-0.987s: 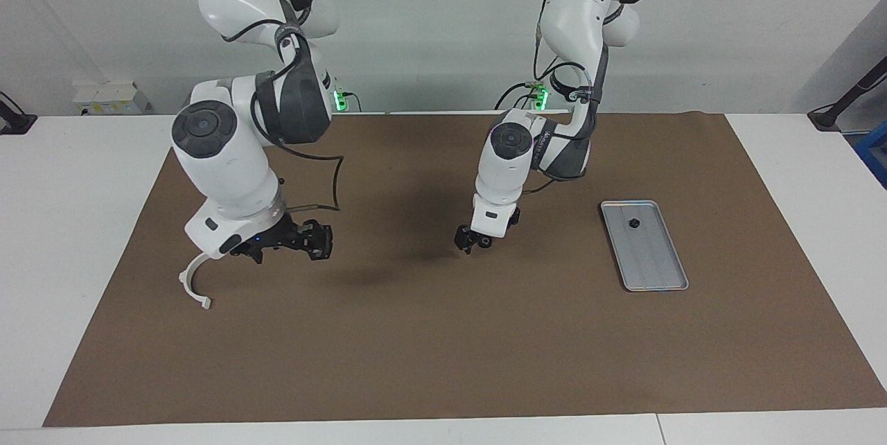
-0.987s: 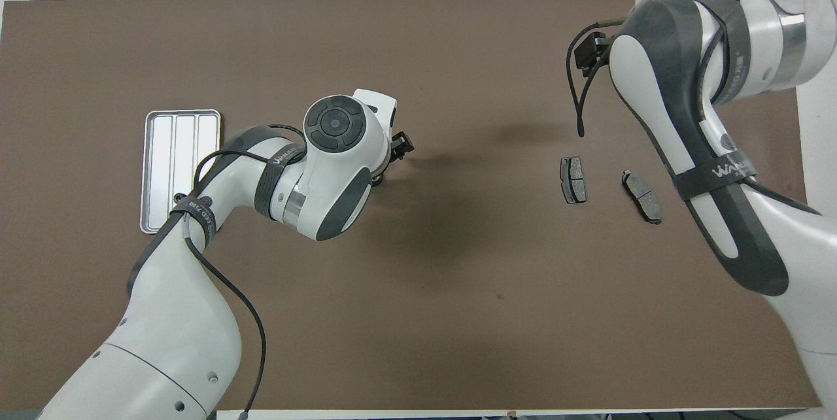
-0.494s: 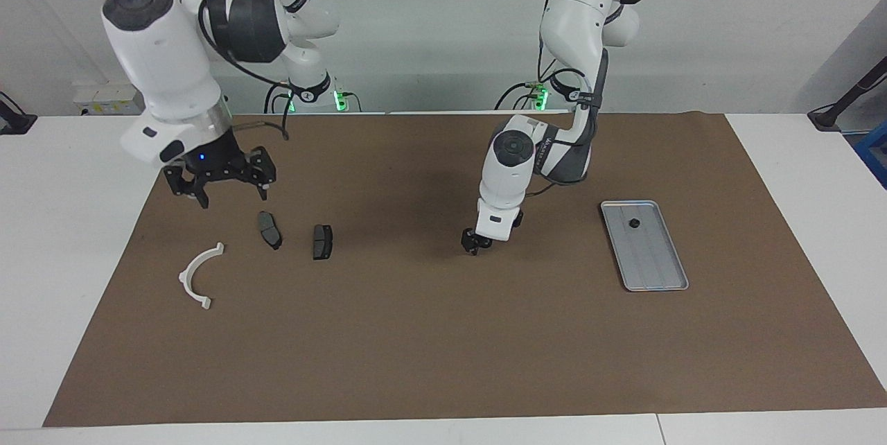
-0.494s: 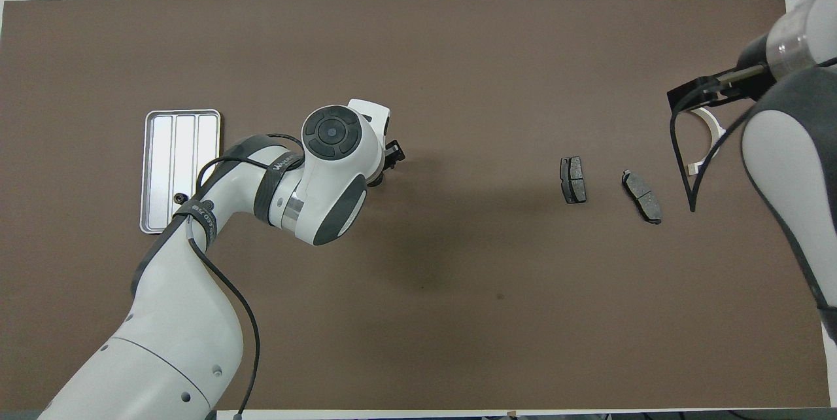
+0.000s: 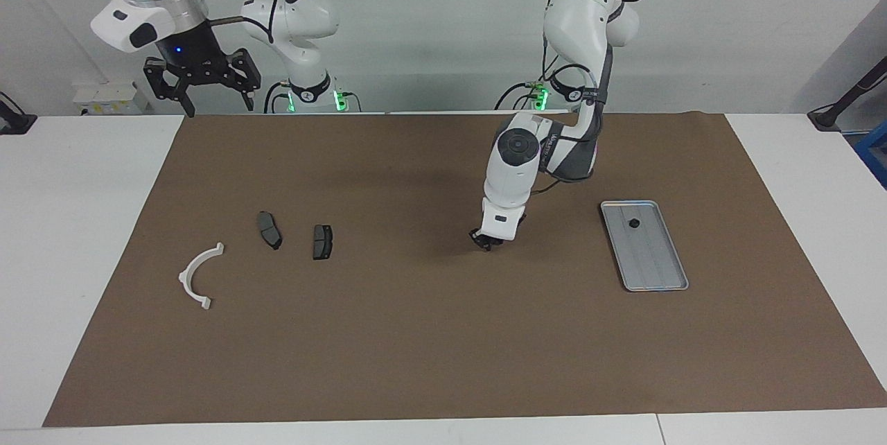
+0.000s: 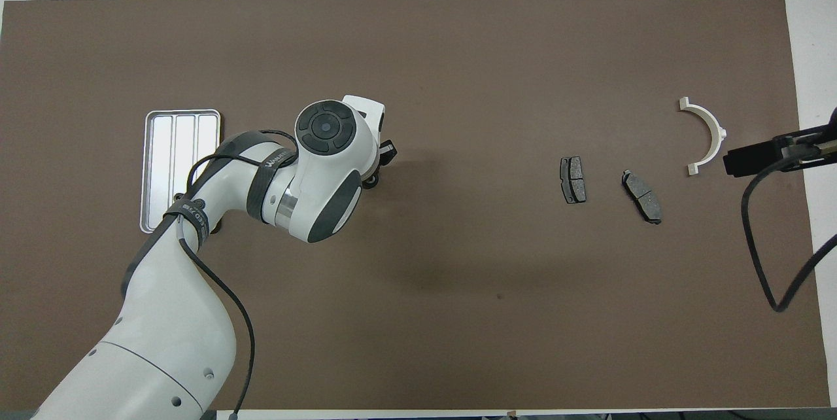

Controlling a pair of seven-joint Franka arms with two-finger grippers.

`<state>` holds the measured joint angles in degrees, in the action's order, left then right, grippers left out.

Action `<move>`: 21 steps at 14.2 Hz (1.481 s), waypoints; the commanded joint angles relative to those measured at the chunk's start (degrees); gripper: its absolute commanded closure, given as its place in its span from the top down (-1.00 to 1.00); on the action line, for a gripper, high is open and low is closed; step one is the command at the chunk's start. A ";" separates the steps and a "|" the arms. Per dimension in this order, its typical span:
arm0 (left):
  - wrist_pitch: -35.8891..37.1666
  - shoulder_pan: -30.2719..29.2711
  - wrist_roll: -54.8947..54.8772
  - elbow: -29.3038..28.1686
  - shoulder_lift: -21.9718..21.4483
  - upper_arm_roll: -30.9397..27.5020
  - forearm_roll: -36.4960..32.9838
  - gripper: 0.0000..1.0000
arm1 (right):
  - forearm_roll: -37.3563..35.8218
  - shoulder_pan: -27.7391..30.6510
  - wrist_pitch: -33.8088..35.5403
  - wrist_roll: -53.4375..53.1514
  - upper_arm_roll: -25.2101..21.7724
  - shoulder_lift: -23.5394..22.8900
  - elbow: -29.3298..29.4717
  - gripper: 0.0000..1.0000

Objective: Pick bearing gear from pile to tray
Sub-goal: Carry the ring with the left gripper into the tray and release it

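Brown matting (image 5: pixel 429 334) is seen to cover most of the white bench (image 5: pixel 69 223), and a plain pale wall (image 5: pixel 429 15) closes the room at the robots' end. Toward the left arm's end of the bench the tray (image 5: pixel 658 268) is laid flat on the matting, and one small black round piece (image 5: pixel 633 222) is noted inside it, at its end nearer the robots. Toward the right arm's end the pile is found scattered: a white curved arc (image 5: pixel 198 275) and two dark grey pads (image 5: pixel 269 229) (image 5: pixel 322 241), side by side but apart, with the arc nearest the bench's end. The left gripper (image 5: pixel 487 240) is lowered close to the matting near mid-bench, between the pads and the tray; its fingers are partly closed, most likely on something, though what it is cannot be made out. The right gripper (image 5: pixel 202 82) is raised high over the right arm's end of the bench, its fingers spread wide and empty. Against the earlier pictures, the right arm is recorded as having risen from low over the pile and drawn back toward its base, uncovering the pads, while the left gripper has shifted slightly toward the tray. Tray and parts are unchanged in position.
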<state>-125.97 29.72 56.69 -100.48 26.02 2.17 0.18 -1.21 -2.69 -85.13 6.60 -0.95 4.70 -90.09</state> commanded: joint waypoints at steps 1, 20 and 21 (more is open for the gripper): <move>6.69 -2.73 -0.17 4.23 -0.35 0.03 -1.24 -0.92 | 1.20 -0.56 1.01 -2.45 -0.81 0.66 -1.32 1.00; -3.39 -31.22 -44.39 -10.61 -8.79 0.21 -1.15 -0.90 | 0.15 -0.47 -0.65 -4.50 -0.72 0.13 -1.32 1.00; -4.36 -31.22 -44.48 -10.70 -8.09 0.21 -1.15 -0.90 | 0.06 -0.56 -0.65 -4.50 -0.72 0.13 -1.49 1.00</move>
<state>-127.71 -0.47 13.19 -109.10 18.93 1.76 -0.19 -0.13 -2.94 -84.66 2.67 -1.39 4.48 -90.91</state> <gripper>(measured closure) 0.678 0.000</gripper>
